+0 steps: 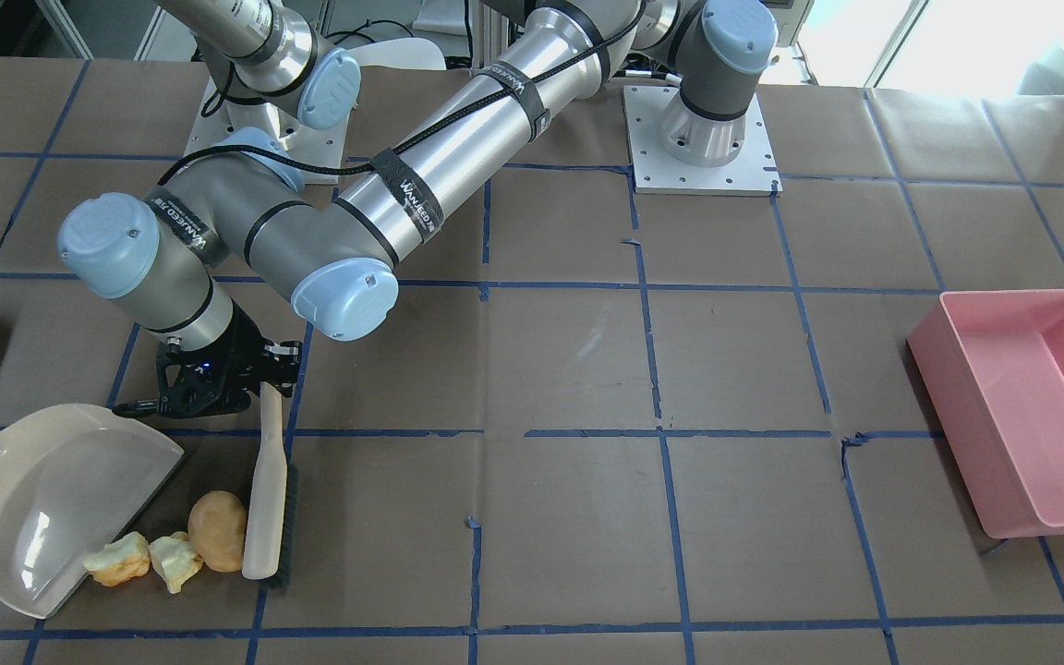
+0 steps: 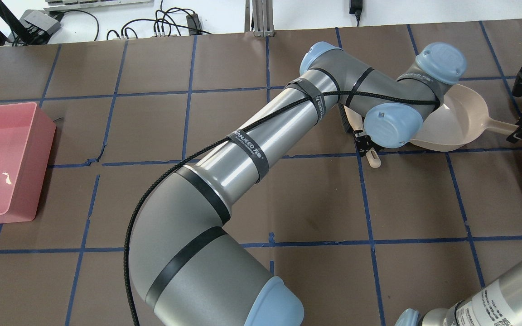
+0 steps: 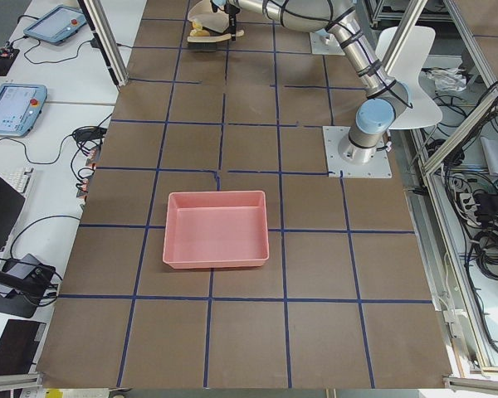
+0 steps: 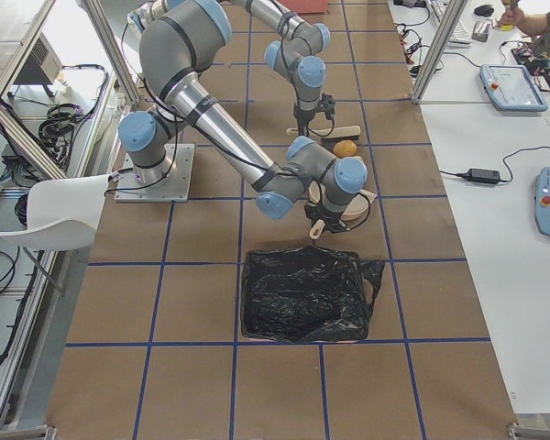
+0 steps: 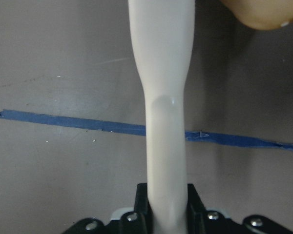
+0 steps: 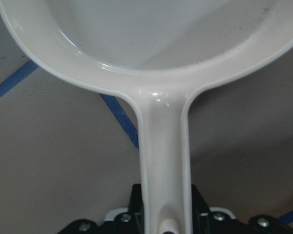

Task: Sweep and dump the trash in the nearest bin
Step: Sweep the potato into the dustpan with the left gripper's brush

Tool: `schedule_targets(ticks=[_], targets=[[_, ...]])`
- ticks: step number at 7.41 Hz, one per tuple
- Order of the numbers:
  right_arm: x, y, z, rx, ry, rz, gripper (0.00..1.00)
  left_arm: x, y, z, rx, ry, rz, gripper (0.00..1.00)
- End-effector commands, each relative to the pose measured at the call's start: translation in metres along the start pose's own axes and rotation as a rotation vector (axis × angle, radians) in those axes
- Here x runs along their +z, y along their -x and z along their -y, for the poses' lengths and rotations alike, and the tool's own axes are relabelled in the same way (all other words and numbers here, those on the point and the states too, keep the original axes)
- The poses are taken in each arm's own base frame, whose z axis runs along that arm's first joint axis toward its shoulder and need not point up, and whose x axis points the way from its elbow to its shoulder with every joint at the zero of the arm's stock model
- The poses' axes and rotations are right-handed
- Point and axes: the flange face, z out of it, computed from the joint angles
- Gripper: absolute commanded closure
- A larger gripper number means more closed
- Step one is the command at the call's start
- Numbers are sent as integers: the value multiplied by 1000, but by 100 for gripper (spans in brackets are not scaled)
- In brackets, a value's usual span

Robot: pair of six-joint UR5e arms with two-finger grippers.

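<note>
Exterior front-facing: trash (image 1: 172,551) row crosswise, dustpan (image 1: 24,499) to brush (image 1: 266,503); left fingers (image 5: 141,204) clamping brush, right fingers (image 6: 136,201) probably dustpan.

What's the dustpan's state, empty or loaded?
Empty. The front view shows the dustpan bare inside; the trash lies on the table at its lip, between it and the brush.

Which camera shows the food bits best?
The front-facing view: all three food bits lie in plain sight between the dustpan and brush. Overhead, the left arm hides them. The right side view shows one tiny orange lump, the left wrist view only an edge. The left side view shows the bits, but small.
</note>
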Motion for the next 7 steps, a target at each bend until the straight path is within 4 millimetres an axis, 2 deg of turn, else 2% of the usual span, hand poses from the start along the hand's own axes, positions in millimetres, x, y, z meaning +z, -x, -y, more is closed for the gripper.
schedule_targets(ticks=[1,2,3,7], targets=[[-2,1,8,-10,6,-3,85,2,-3,1,59,2,-20,100],[-2,1,7,-10,9,-2,84,-2,-7,0,122,12,-49,100],[-2,0,8,-10,7,-4,84,5,-10,2,188,14,-50,100],[-1,1,10,-10,1,-1,84,-9,-21,6,491,-25,-141,100]])
